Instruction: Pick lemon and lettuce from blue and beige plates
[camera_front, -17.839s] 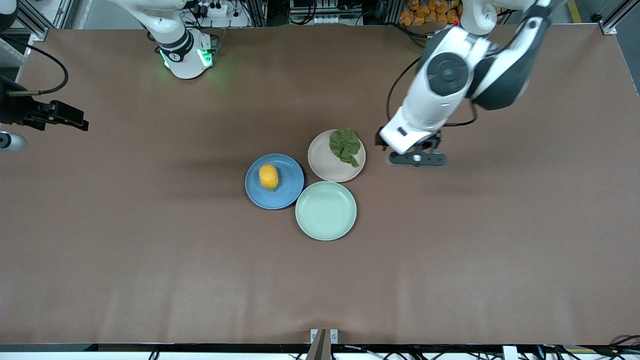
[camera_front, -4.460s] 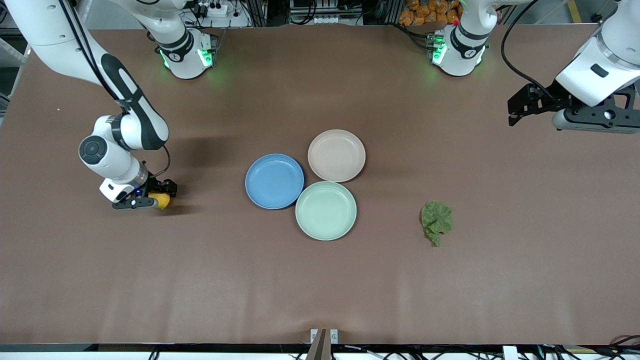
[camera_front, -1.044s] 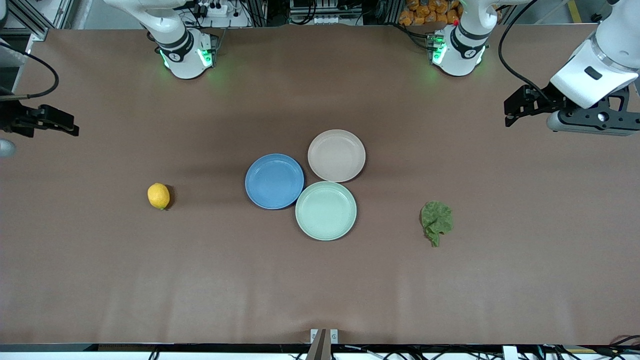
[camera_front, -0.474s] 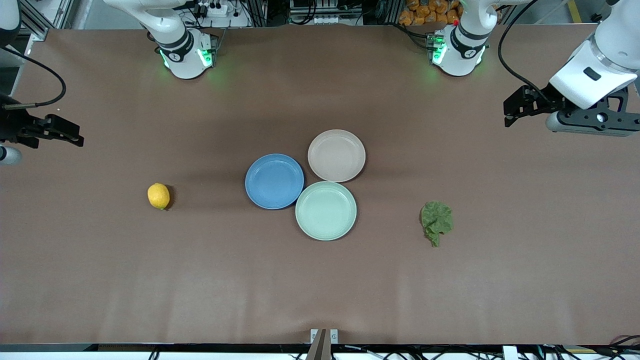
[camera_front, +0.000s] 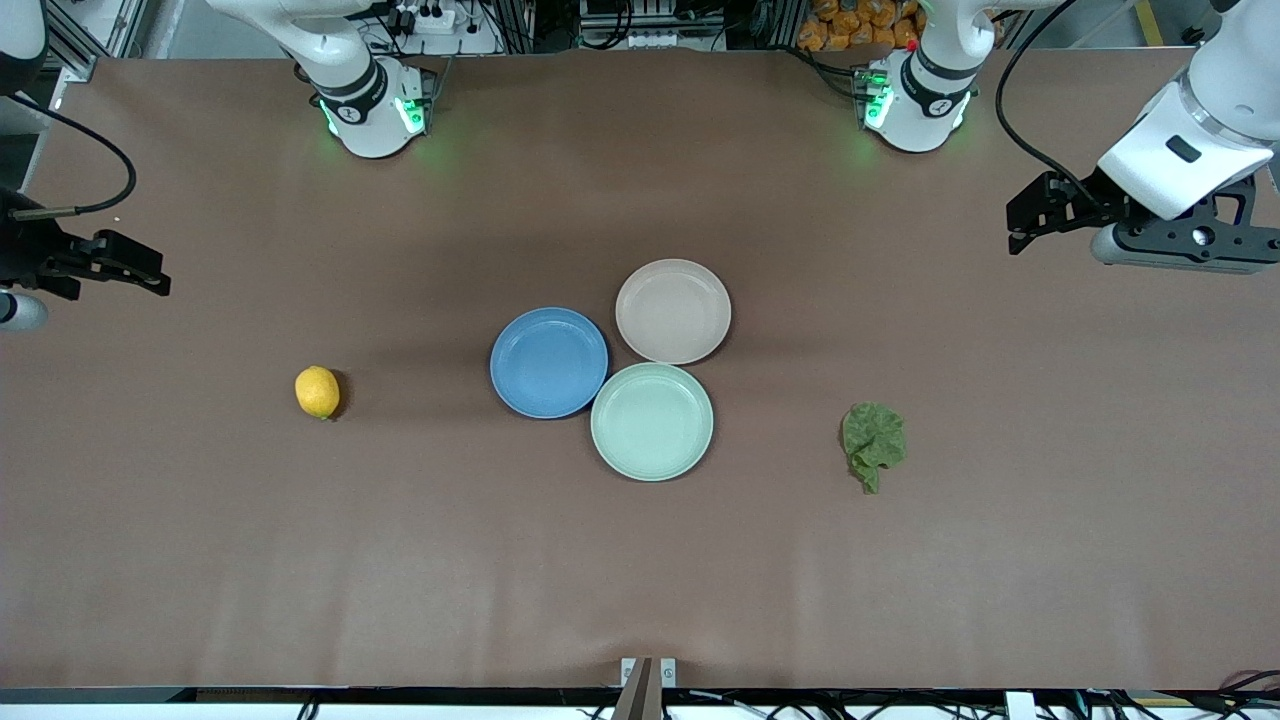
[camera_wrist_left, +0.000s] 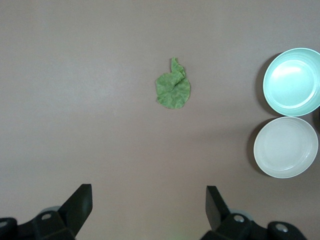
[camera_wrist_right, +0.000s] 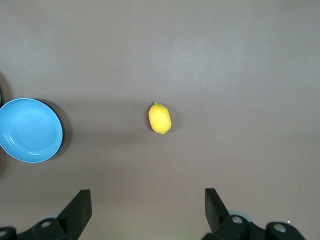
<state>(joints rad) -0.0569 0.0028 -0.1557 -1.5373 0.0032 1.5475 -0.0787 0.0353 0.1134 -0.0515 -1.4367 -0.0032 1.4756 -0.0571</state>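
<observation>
This is a robotics lab set up for manipulation trials, not a home or kitchen. Two white robot arms are bolted by their bases (camera_front: 372, 105) (camera_front: 915, 95) along one long edge of a wide bench (camera_front: 640, 580) covered in plain brown sheeting, each base ringed with green status lights. Just off that edge stand aluminium frame profiles (camera_front: 75, 40), a power strip (camera_front: 430, 18) with plugs, and loose black cables (camera_front: 1030, 120) running to the arms. A small metal bracket (camera_front: 648, 672) is fixed at the middle of the bench edge nearest the front camera, with more cabling under it. Three plain coloured plates (camera_front: 650, 470) sit at the bench's middle as props.
</observation>
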